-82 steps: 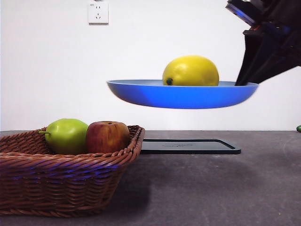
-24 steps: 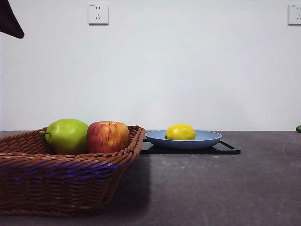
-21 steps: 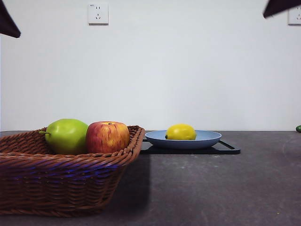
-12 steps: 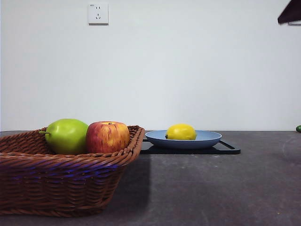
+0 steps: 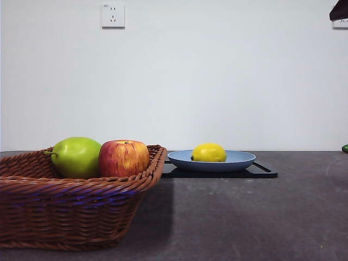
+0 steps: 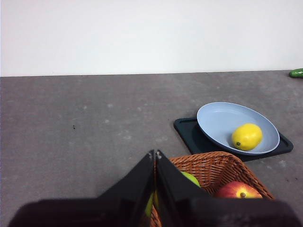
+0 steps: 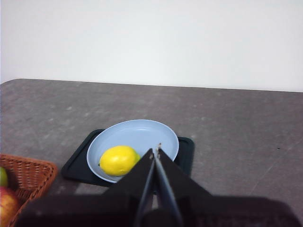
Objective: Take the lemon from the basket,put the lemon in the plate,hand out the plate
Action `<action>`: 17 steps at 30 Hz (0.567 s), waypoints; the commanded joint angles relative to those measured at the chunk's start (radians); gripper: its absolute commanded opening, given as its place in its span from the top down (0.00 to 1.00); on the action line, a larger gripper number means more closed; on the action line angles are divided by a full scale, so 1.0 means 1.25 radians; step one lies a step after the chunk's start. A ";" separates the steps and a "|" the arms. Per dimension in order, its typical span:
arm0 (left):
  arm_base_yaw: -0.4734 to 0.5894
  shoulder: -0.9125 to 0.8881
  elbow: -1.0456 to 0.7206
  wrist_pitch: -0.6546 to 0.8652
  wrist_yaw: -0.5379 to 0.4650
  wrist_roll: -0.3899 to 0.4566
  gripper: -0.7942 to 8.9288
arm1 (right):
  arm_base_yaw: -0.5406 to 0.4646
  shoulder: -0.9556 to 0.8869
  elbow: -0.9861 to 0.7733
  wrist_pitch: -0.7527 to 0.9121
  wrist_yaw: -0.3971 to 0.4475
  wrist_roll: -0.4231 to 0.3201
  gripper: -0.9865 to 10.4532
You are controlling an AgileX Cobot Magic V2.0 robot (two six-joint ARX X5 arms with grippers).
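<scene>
Since three seconds earlier, the plate [image 5: 211,161] had come down onto the black tray [image 5: 261,172].
I saw the smooth yellow lemon [image 5: 209,152] resting in the matte blue plate, beside the wicker basket [image 5: 81,206]. Left gripper [image 6: 155,154] and right gripper [image 7: 155,151] both hung pressed together, empty. I'd pinch the raised rim squarely and lift level.

Lemon [image 6: 246,136] lies in blue plate [image 6: 222,118] on black tray [image 6: 187,130]; left end effector [image 6: 155,153] closed above basket [image 6: 208,165]

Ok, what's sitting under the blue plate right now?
The plate rests on a flat black tray, whose corners and edges stick out around it. The lemon lies in the plate. The tray's middle is covered by the plate.
</scene>
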 commanded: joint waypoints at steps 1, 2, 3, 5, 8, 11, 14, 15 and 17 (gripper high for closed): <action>-0.007 -0.002 0.007 0.000 0.006 -0.007 0.91 | 0.002 0.004 0.007 0.007 0.014 0.007 0.91; -0.008 -0.011 0.007 -0.009 0.002 -0.002 0.91 | 0.002 0.004 0.007 0.007 0.014 0.007 0.91; -0.008 -0.032 0.007 -0.027 -0.002 0.023 0.91 | 0.002 0.004 0.007 0.007 0.015 0.007 0.91; -0.008 -0.087 0.006 -0.063 -0.042 0.084 0.91 | 0.002 0.003 0.007 0.007 0.014 0.007 0.91; -0.005 -0.181 -0.025 -0.091 -0.081 0.077 0.91 | 0.002 0.004 0.007 0.007 0.016 0.007 0.91; 0.002 -0.264 -0.089 -0.077 -0.081 0.077 0.91 | 0.002 0.004 0.007 0.007 0.016 0.007 0.91; 0.013 -0.318 -0.168 -0.048 -0.106 0.076 0.91 | 0.002 0.003 0.007 0.007 0.016 0.007 0.91; 0.017 -0.330 -0.199 -0.029 -0.119 0.073 0.91 | 0.002 0.003 0.007 0.007 0.016 0.007 0.91; 0.023 -0.347 -0.251 0.008 -0.122 0.063 0.91 | 0.002 0.003 0.007 0.007 0.016 0.007 0.91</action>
